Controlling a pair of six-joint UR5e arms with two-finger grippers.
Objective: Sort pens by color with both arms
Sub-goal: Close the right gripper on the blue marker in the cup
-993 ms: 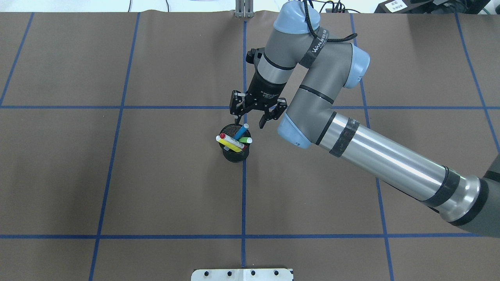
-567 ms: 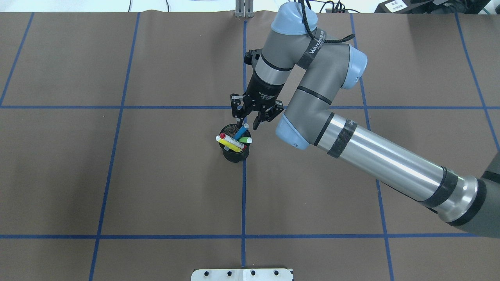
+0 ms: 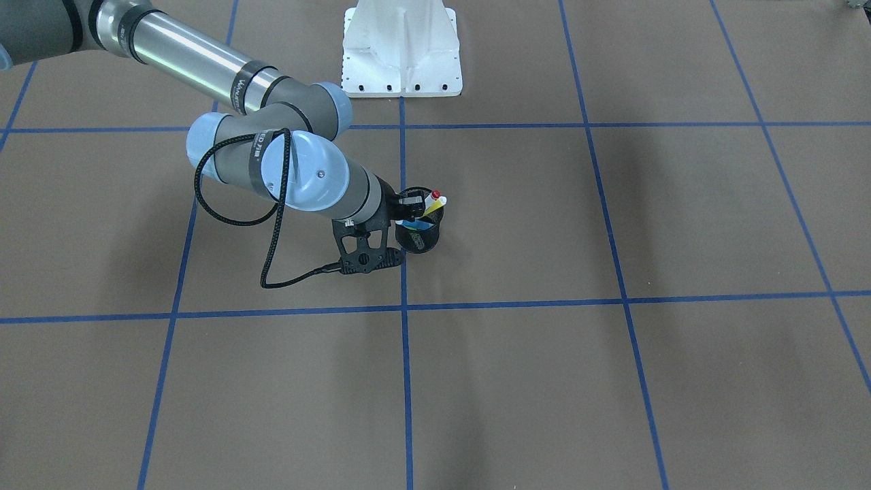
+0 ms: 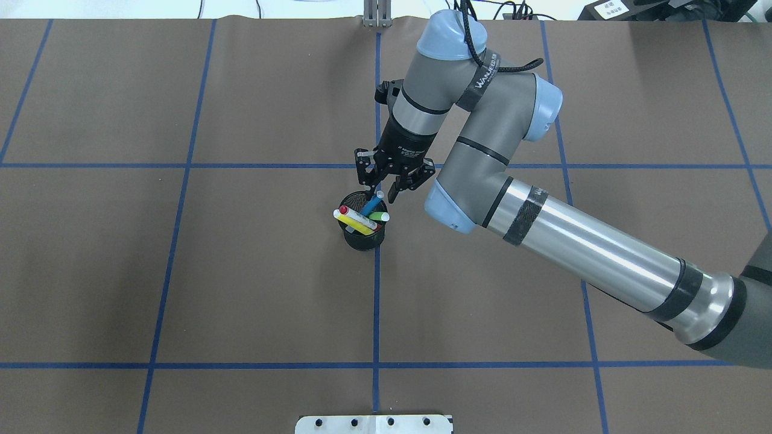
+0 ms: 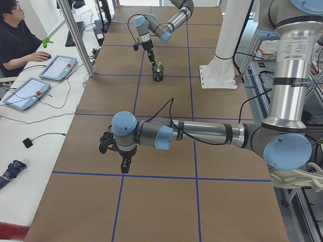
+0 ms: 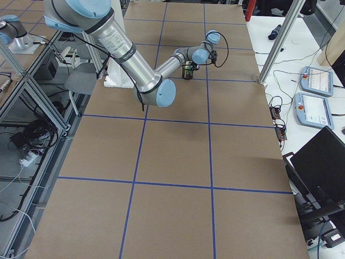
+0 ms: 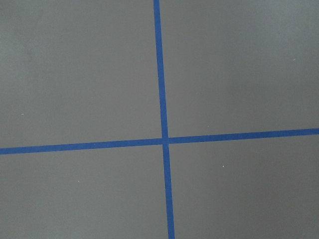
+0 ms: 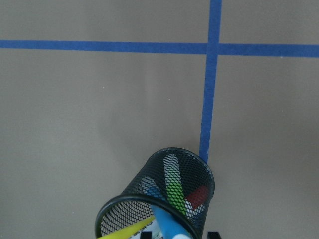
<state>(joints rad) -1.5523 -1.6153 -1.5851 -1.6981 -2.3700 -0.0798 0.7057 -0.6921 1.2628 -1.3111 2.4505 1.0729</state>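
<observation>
Four pens (image 4: 356, 224), none sorted yet, stand in the mesh cup (image 4: 363, 240) on the counter (image 4: 241, 271). Your right pincer (image 4: 383, 193) brackets the blue pen (image 4: 373, 204), partly open; you cannot tell whether the left pincer (image 5: 115, 156), well apart, is open or closed.

Layout on the table (image 4: 241, 271). The mesh cup (image 4: 363, 236) stands near the centre, against the left edge of the central tape line (image 4: 376, 301) and just nearer than the far cross line (image 4: 271, 166). Four pens (image 4: 356, 223) stand in it, leaning out over its rim. The right arm (image 4: 579, 253) reaches in from the near right. The right gripper (image 4: 384, 188) hangs above the cup's far rim, with one finger either side of the top of the far-leaning pen (image 4: 373, 204). The pedestal base (image 3: 401, 47) sits at the near edge, in line with the cup. The left arm (image 5: 202, 132) lies far to the left, well apart, and the left gripper (image 5: 124, 167) is above a tape crossing (image 7: 164, 140).
</observation>
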